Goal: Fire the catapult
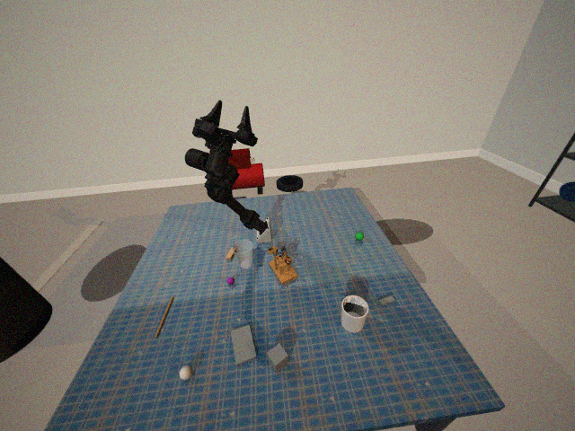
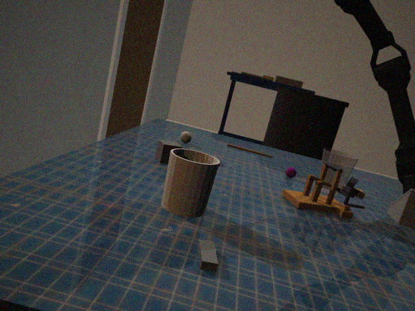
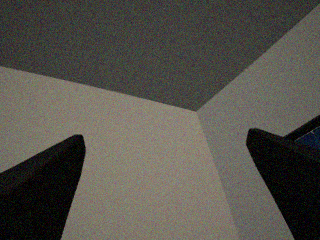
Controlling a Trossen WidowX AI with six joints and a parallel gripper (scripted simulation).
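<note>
The wooden catapult (image 1: 285, 276) (image 2: 307, 200) stands mid-table; I make out no ball on it. The white mug (image 1: 353, 321) (image 2: 188, 188) stands upright, nearer the top camera. A small purple ball (image 1: 230, 281) (image 2: 290, 172) lies beside the catapult, a cream-white ball (image 1: 185, 372) (image 2: 185, 137) near one table corner, and a green ball (image 1: 359, 235) near a side edge. My gripper (image 1: 233, 104) (image 3: 169, 139) is open and empty, raised high above the table and pointing up. The wrist view shows only my gripper fingers, walls, ceiling and a dark-edged blue thing. The exterior view does not show the gripper.
A clear cup (image 1: 246, 256) stands close to the catapult, near a small wooden block (image 1: 230, 253). Two grey blocks (image 1: 243, 345) (image 1: 278, 356) lie between the white ball and mug. A small grey block (image 1: 386, 300) (image 2: 208, 253) lies beside the mug. A thin stick (image 1: 164, 317) (image 2: 249, 151) lies near one side.
</note>
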